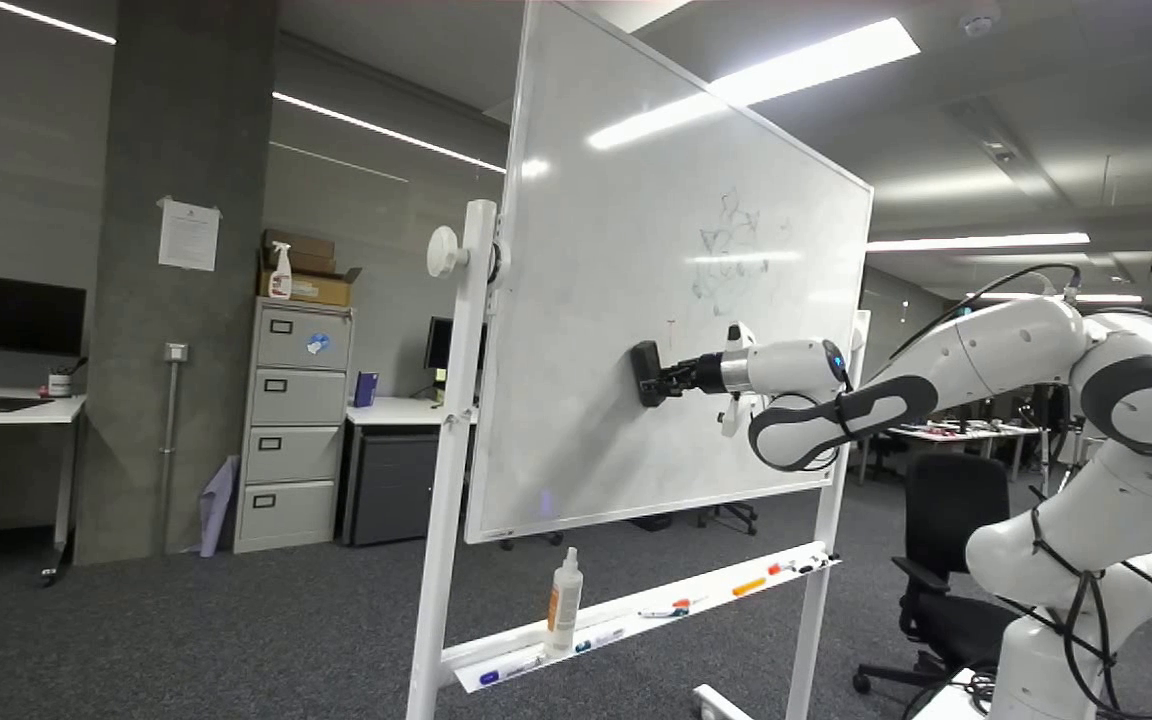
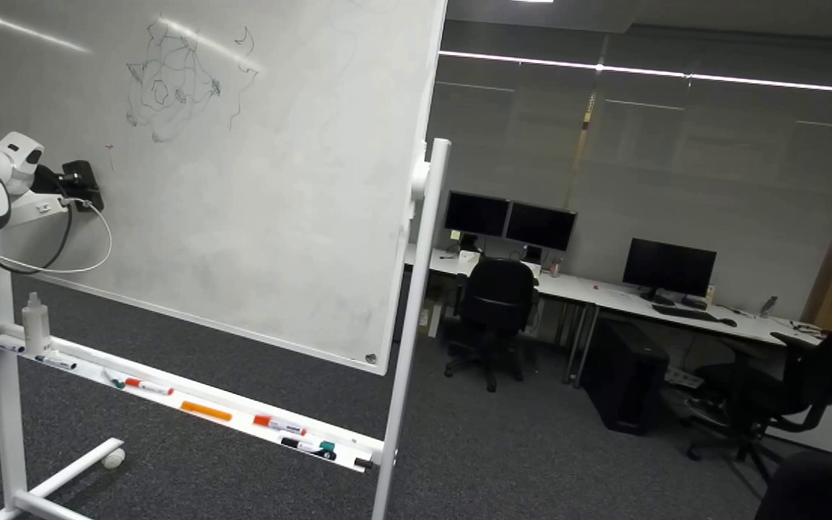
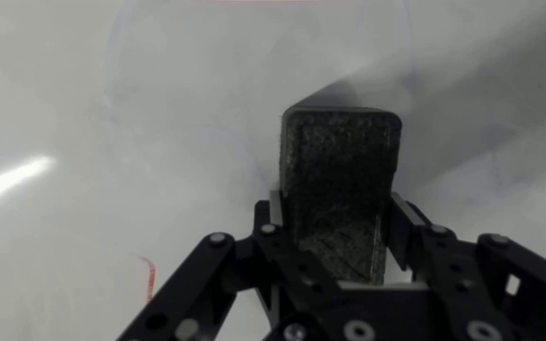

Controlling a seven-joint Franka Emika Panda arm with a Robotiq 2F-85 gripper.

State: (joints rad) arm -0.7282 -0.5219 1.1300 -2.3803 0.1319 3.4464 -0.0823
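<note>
The gripper (image 3: 337, 215) is clamped on a black eraser (image 3: 341, 166), its 2 fingers (image 3: 276, 209) on opposite sides — the eraser juts past their tips, at the whiteboard (image 1: 586, 290); whether it touches is unclear. In both exterior views, a red mark (image 2: 110, 149) sits above the gripper — a pen tray (image 2: 241, 414) well below.
</note>
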